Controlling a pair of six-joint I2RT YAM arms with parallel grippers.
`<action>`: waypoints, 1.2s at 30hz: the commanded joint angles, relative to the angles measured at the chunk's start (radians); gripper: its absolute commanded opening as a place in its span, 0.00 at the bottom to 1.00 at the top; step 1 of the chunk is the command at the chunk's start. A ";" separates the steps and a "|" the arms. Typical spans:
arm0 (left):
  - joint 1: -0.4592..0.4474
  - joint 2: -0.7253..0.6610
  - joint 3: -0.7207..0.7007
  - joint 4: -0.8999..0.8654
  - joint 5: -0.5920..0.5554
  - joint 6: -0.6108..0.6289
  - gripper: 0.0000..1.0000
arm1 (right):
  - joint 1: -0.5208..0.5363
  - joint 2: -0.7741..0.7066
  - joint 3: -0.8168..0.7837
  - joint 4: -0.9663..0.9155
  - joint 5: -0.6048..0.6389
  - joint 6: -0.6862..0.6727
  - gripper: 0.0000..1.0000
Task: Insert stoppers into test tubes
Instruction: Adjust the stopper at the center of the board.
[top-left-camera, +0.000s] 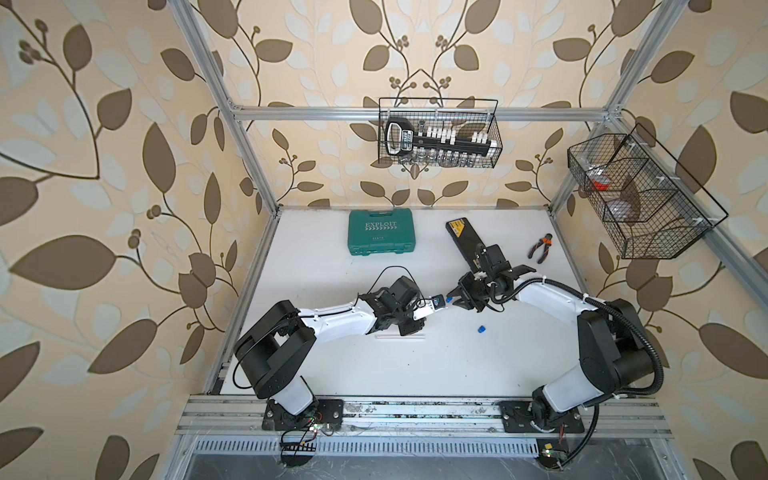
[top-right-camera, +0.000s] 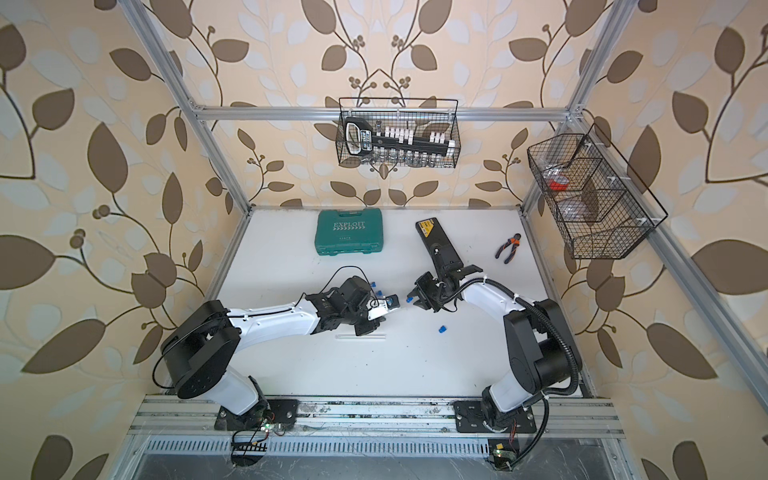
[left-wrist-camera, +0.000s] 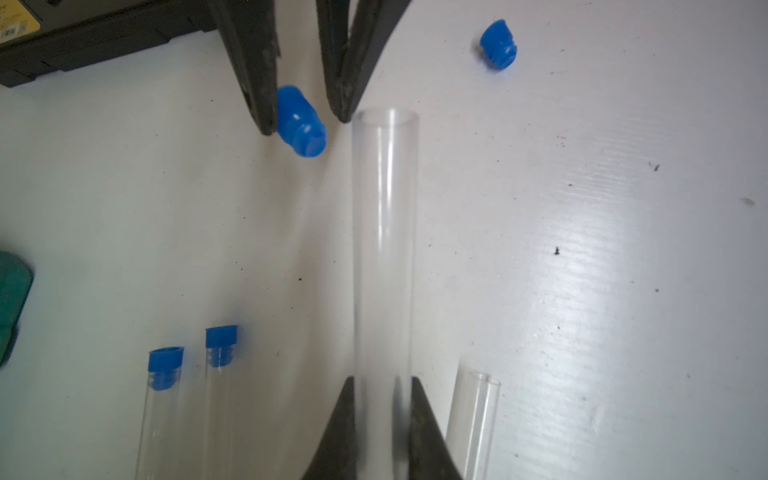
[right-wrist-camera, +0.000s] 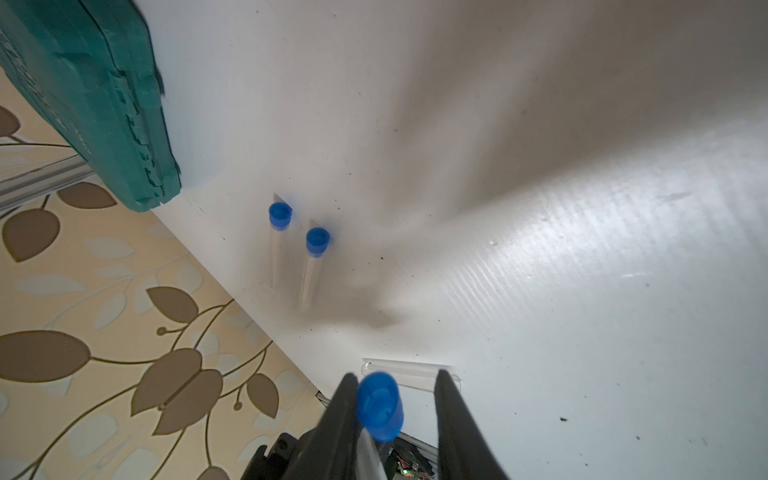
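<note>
Clamps test tube (left-wrist-camera: 384, 249) in left gripper (left-wrist-camera: 384, 386), long axis aimed at right gripper (right-wrist-camera: 395, 376), jaws parted there, blue stopper (left-wrist-camera: 301, 122) tilted against one jaw only, just beside tube mouth, off-axis.

Bright blue stoppers (left-wrist-camera: 301, 122) pop against the white worktop (left-wrist-camera: 582, 249), and the test tube (left-wrist-camera: 384, 249) shows clear, almost colourless. The case (top-left-camera: 381, 237) is teal with pale lettering, the wire basket (top-left-camera: 436, 99) black, and the wallpaper (top-left-camera: 104, 166) carries brown and pale leaves on beige.
</note>
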 joint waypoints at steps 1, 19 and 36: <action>-0.004 0.027 0.055 -0.013 -0.029 -0.049 0.00 | -0.002 -0.022 -0.027 0.011 -0.019 0.041 0.30; -0.004 0.165 0.174 -0.093 -0.083 -0.081 0.00 | -0.002 -0.034 -0.028 0.026 -0.031 0.060 0.31; 0.002 -0.045 0.059 0.007 -0.126 -0.062 0.00 | -0.086 -0.082 0.065 -0.116 0.200 -0.334 0.26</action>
